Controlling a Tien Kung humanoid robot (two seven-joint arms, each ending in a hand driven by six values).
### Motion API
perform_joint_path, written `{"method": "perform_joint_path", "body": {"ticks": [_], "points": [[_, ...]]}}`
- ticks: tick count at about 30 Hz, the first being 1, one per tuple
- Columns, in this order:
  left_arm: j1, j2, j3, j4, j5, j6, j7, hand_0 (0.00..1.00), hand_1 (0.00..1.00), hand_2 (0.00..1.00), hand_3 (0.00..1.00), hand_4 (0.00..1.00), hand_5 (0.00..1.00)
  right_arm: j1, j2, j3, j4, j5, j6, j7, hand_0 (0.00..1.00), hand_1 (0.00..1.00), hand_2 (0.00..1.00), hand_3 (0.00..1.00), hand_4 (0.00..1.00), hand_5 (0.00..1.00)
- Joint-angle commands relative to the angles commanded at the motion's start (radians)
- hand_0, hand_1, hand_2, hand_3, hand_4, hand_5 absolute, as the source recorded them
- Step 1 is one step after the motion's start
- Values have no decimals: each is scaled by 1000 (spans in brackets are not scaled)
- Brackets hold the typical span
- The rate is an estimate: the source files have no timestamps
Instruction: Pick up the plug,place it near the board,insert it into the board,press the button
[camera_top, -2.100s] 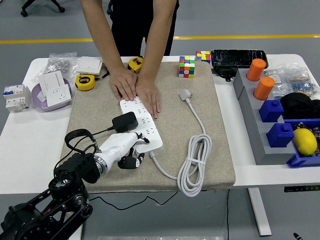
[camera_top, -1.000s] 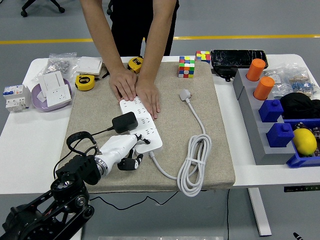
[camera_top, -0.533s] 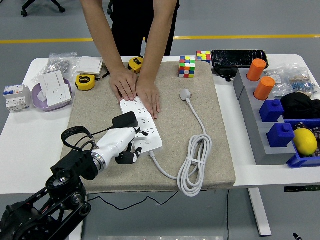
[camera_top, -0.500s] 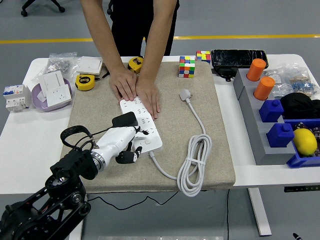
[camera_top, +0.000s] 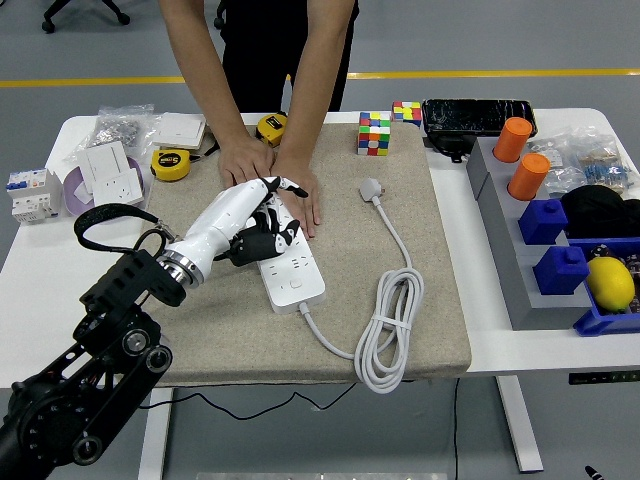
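Reaching in from the lower left, the black left arm holds its white-shelled left hand (camera_top: 252, 222) over the middle of the white power strip board (camera_top: 285, 265), fingers curled, index extended. The black plug adapter is hidden under it; a grasp cannot be confirmed. The board lies on a beige felt mat (camera_top: 400, 190) covering the white counter (camera_top: 50, 270). Beyond, a person's two hands (camera_top: 272, 178) press the board's far end.

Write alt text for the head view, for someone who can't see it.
A robot's white left hand reaches over a white power strip on a beige mat, fingers curled above its sockets. A person's hands press down on the strip's far end; the strip's own white cable lies coiled alongside.
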Motion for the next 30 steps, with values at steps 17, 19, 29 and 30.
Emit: {"method": "perform_joint_path", "body": {"ticks": [17,19,29,30], "points": [[-62,-61,-43,250,73,-16,26,877,885,806,821,998,460,1,4,4,0,-4,2,-2,909,765,742,773,998,998],[-67,-65,-41,281,119,-21,31,877,885,806,821,998,460,2,4,5,0,-4,2,-2,909,765,742,773,998,998],[-68,-73,-28,330,271,-3,28,681,729,678,682,998,435,3,3,7,0,-5,2,-2,909,765,743,772,998,998],[-68,-74,-27,330,288,4,28,681,729,678,682,998,435,3,3,6,0,-4,2,-1,909,765,743,772,998,998]]}}
